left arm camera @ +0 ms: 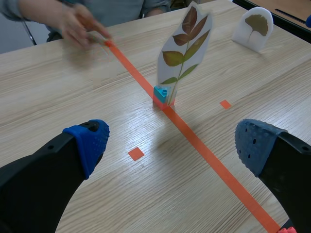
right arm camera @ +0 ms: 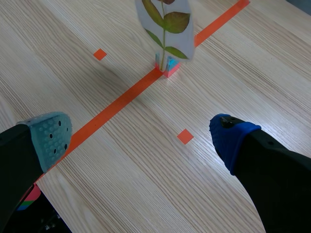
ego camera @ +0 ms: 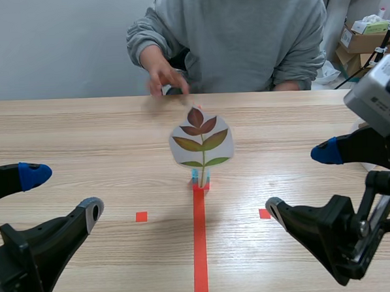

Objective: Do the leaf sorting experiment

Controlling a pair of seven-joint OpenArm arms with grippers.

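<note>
1. Wooden table (ego camera: 83, 132) held the leaf card (ego camera: 201, 140) upright in its stand (ego camera: 200, 180) on the tape line
2. Your left gripper (ego camera: 62, 193) and right gripper (ego camera: 301, 183) hung open, empty
3. A clumsy pinch could have toppled that card

Black left pincer (left arm camera: 172, 143), black right pincer (right arm camera: 140, 137), blue, perhaps grey-green dotted pads (right arm camera: 228, 138)

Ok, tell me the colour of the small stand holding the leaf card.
Light blue and pink-red; the stand shows best in the left wrist view.
</note>
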